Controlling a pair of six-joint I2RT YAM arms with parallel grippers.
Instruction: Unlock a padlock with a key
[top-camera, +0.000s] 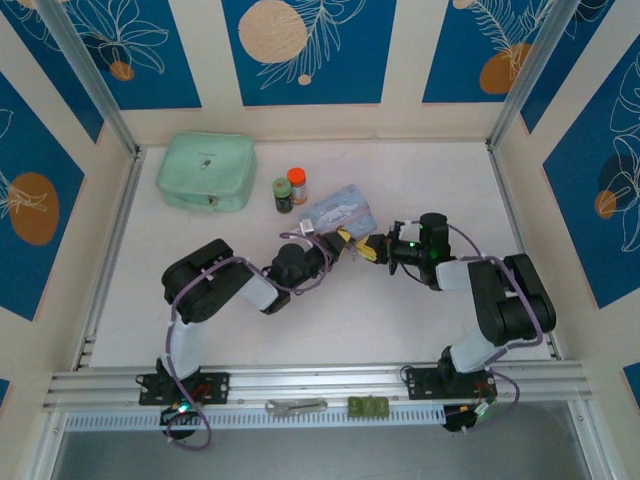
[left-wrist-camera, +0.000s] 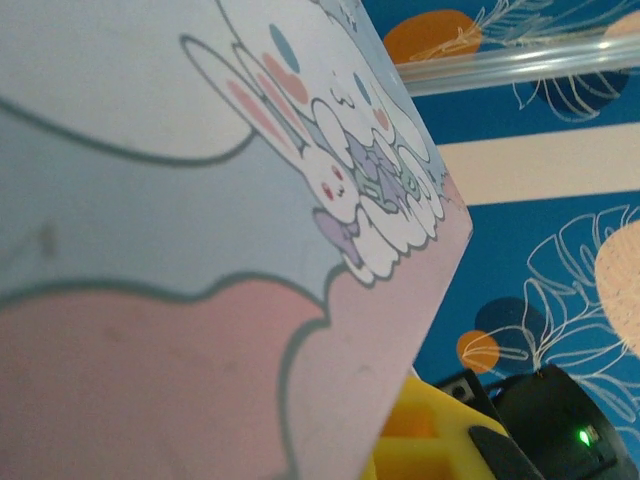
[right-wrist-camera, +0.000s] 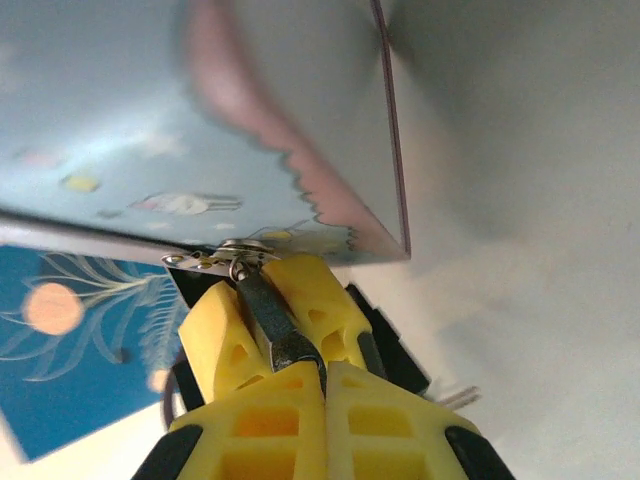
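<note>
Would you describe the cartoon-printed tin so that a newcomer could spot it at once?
Start at the mint-green pouch in the far left corner of the table and move right past the orange-capped bottle. Just beyond it, near the middle, is the tin. Unlike its neighbours, it is a flat pale-blue box printed with cartoon rabbits and pink clouds.

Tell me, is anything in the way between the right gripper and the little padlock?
Nothing visible is. The right gripper is shut, its tips just at the near end of the padlock, which hangs from the silver latch at the edge of the cartoon tin. The left gripper has its fingers around the padlock, and the tin rests on the table.
</note>
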